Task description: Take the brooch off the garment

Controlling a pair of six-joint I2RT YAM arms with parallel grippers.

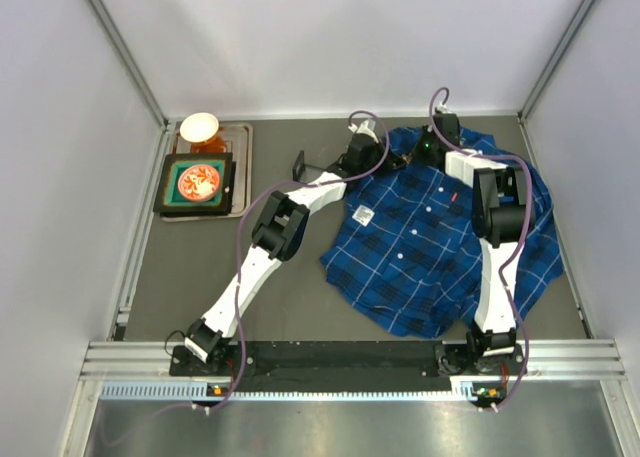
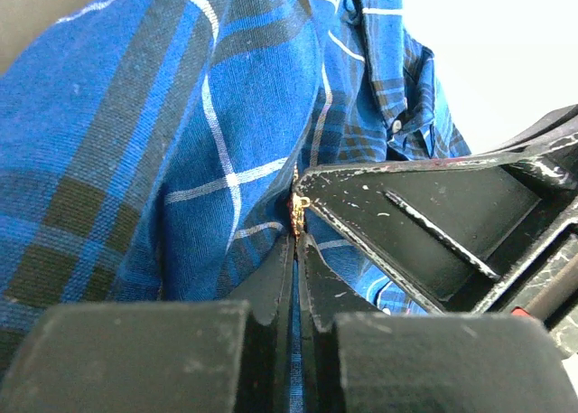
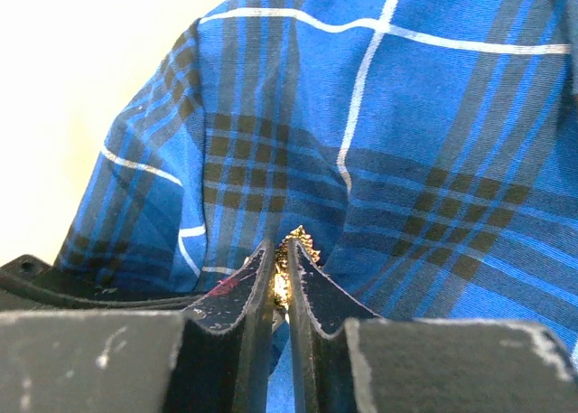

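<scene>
The garment (image 1: 430, 247), a dark-blue plaid shirt, lies spread on the right half of the table, and both arms meet at its far collar end. In the left wrist view my left gripper (image 2: 297, 237) is shut on a raised fold of the garment (image 2: 181, 160). The golden brooch (image 2: 295, 209) sits just beyond its tips, against the right gripper's finger (image 2: 406, 216). In the right wrist view my right gripper (image 3: 281, 248) is shut on the brooch (image 3: 299, 241), whose gold edge shows between and above the tips. From the top view the left gripper (image 1: 398, 161) and right gripper (image 1: 420, 152) hide most of the brooch.
A metal tray (image 1: 240, 167) at the far left holds a white bowl (image 1: 199, 127) and a dark square dish (image 1: 195, 184) with a red-and-white pattern. A white label (image 1: 364, 215) lies on the shirt front. Enclosure walls stand on three sides.
</scene>
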